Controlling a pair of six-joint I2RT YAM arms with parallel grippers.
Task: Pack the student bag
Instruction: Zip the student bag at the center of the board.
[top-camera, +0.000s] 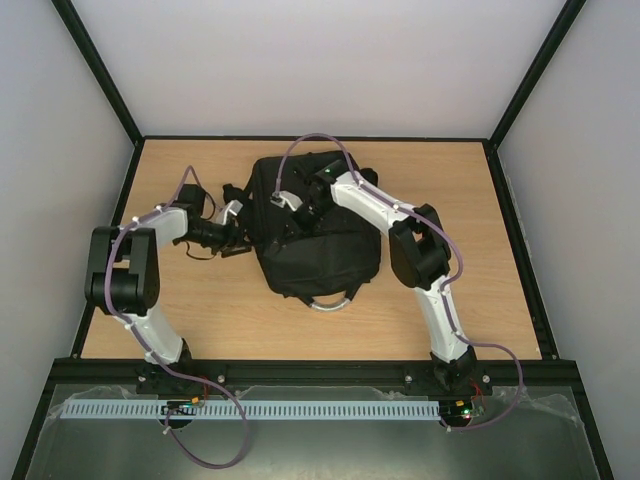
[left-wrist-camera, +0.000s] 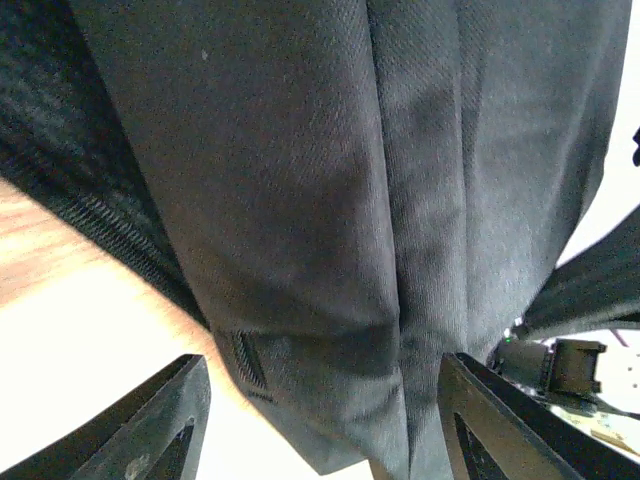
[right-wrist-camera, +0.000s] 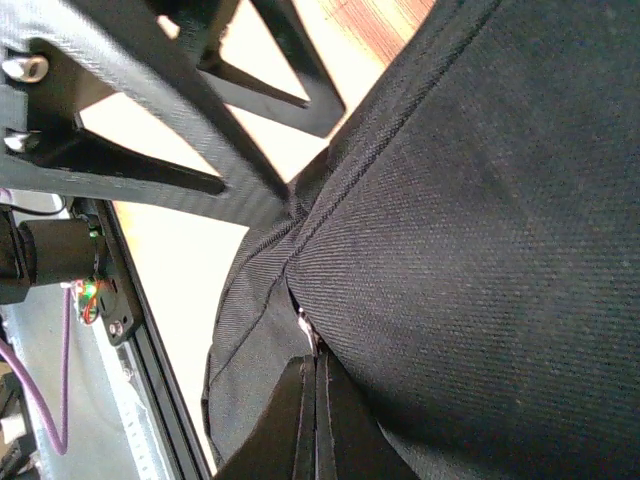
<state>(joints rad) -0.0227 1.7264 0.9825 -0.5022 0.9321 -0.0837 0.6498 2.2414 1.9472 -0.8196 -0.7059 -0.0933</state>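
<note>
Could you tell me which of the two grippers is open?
The left gripper: its fingers stand apart at the black fabric backpack; the right gripper is shut.

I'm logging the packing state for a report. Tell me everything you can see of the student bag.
The student bag is a large black backpack of soft woven fabric. It lies flat on the table, with its grey-white loop handle toward the arms and its straps spilling left. The right gripper is shut, pinching a metal zipper pull at a seam. The left gripper is open, with fabric hanging between its fingers.
</note>
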